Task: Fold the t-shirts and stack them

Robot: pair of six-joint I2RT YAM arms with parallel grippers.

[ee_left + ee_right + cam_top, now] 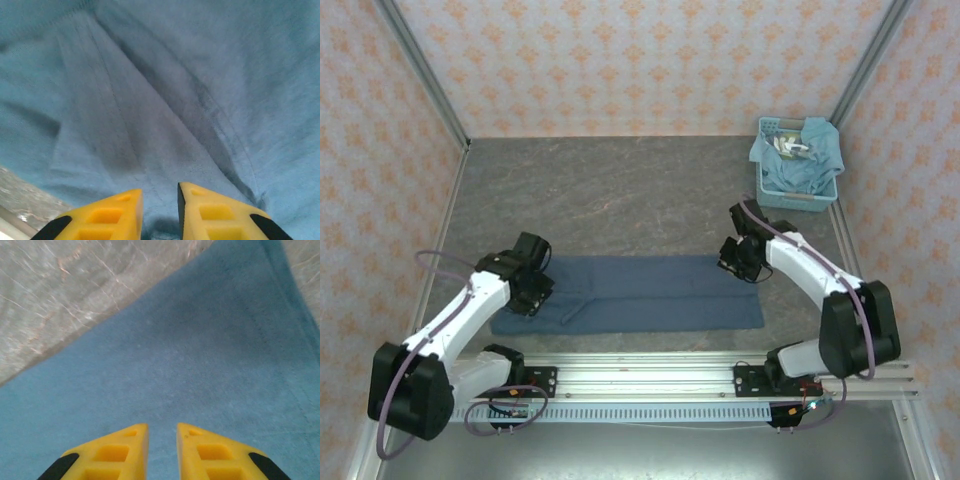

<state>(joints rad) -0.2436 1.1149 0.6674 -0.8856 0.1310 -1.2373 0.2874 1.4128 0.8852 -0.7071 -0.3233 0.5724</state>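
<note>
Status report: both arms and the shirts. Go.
Left gripper, right gripper: jaws slightly apart, empty. Dark blue t-shirt flat, partly folded. Lighter t-shirt in basket. Nothing obstructing.

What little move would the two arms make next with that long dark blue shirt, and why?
Probably dip both and pinch. The dark slate-blue fabric t-shirt lies as a long flat band on the grey table; the left claw and right claw sit at its opposite ends, jaws slightly apart, gripping nothing. Pinching the ends would let them fold it shorter.

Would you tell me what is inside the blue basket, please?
A crumpled teal t-shirt lies in the basket, spilling over its rim; anything underneath it is covered.
</note>
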